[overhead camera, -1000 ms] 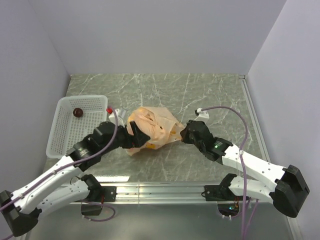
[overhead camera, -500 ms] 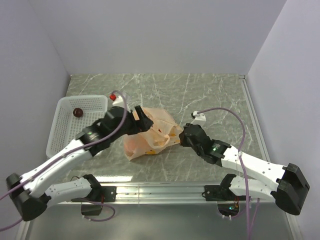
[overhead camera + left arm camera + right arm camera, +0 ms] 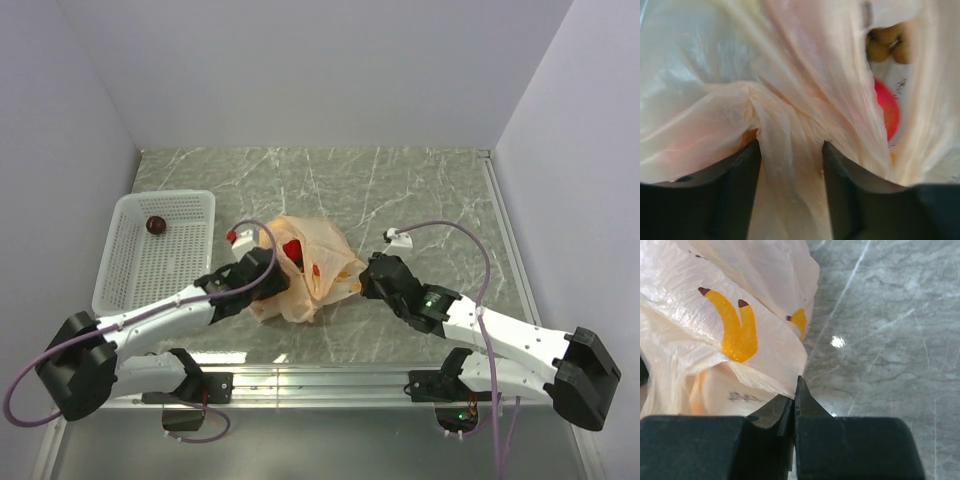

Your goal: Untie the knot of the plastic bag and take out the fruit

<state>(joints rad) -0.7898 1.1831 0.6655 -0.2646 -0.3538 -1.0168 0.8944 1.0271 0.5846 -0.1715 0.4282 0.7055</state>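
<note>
Plastic bag (image 3: 320,255) sits pinched at its edge in the clenched right tool (image 3: 795,390); left tool (image 3: 790,150), parted astride bunched plastic, should close on that plastic.

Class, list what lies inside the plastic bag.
Inside the plastic bag, a red fruit and a tan cluster show through the opening. The plastic hides anything else.

Crumpled peach plastic bag (image 3: 325,252) gapes, red fruit (image 3: 887,107) inside.
</note>
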